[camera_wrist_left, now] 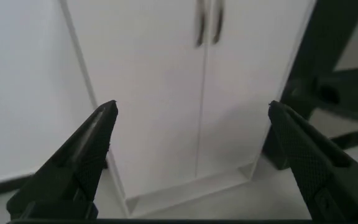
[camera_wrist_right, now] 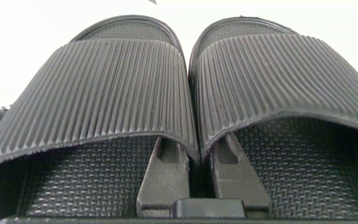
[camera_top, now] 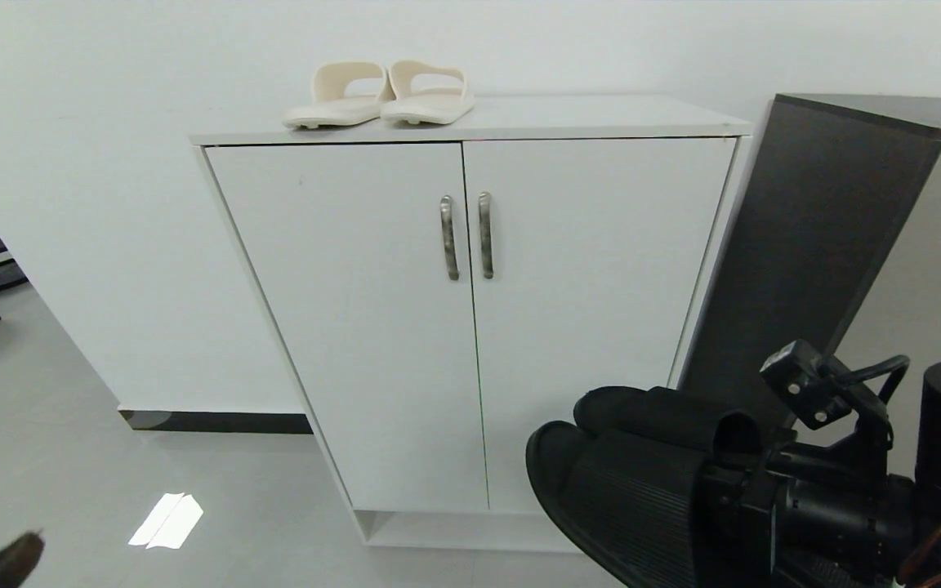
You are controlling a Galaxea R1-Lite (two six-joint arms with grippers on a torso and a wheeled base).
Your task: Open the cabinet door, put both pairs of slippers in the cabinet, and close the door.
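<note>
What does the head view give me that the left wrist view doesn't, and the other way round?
Head view adds: the cream slippers side by side on the cabinet top, and a clear look at the black slippers carried on the right arm. Left wrist view adds: the left claw, open and empty, facing the cabinet's lower half. Both: the white cabinet with both doors shut, its handles side by side at the centre seam, and the dark cabinet beside it.
</note>
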